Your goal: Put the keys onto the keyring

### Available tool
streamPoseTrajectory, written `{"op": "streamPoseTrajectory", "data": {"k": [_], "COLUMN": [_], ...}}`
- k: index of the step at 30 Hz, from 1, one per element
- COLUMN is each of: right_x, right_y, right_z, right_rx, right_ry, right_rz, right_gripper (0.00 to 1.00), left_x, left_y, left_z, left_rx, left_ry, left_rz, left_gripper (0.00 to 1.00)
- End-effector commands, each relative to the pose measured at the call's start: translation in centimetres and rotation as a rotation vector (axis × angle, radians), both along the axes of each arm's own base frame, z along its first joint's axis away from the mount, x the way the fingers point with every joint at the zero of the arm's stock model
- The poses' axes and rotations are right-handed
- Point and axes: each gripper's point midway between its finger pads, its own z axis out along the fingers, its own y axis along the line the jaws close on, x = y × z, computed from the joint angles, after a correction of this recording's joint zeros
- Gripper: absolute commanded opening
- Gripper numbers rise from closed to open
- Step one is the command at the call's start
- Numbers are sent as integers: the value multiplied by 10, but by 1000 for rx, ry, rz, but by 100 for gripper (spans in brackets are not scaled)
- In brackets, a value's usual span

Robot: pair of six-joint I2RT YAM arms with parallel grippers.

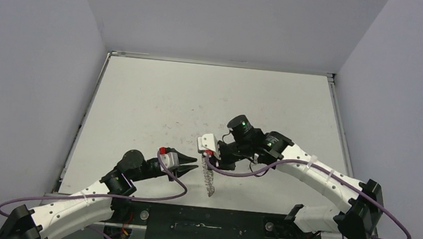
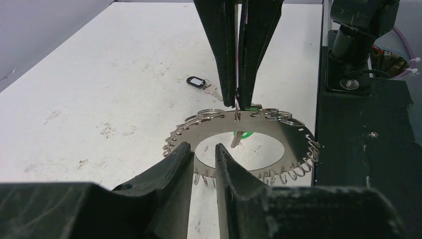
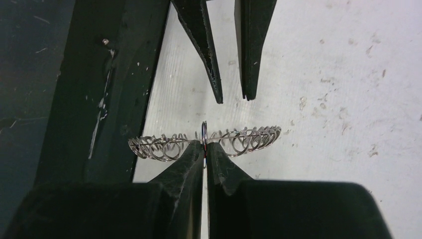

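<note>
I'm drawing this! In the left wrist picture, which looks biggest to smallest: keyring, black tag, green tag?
1. keyring, by far.
2. black tag and green tag: unsure, green is partly hidden, black lies farther off.

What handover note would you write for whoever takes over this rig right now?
The left gripper is open and empty, its tips clear of the keyring.
The right gripper is shut on the keyring's rim.
The green-tagged key hangs at that pinch; whether it is threaded is unclear.
The black-tagged key lies on the table, not yet on.
Left to do: check the green one, thread the black one.
</note>
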Motion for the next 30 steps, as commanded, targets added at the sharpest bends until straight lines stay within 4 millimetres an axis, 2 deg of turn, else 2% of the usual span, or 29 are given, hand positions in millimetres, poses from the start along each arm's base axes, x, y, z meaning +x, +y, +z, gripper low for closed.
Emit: {"op": "streamPoseTrajectory", "data": {"k": [1, 9, 16, 21, 30], "right_x": [-7, -7, 3, -1, -2], "right_y": [-19, -9, 8, 18, 19], "right_z": [-2, -6, -12, -11, -13], "right_rx": [-199, -357, -314, -283, -298], "right_ry": [59, 212, 205, 213, 208], "right_rz": [14, -5, -56, -44, -47], "right_gripper": [0, 0, 0, 0, 0], "left_x": [4, -6, -16, -16, -13], "left_y": [-3, -13, -22, -25, -28], "left_z": [26, 34, 33, 30, 12], "left_rx": [-24, -62, -87, -94, -31], "left_ry": [-46, -63, -31, -2, 25], "left_rz": [4, -82, -162, -165, -168], "left_gripper": [22, 22, 23, 23, 16]}}
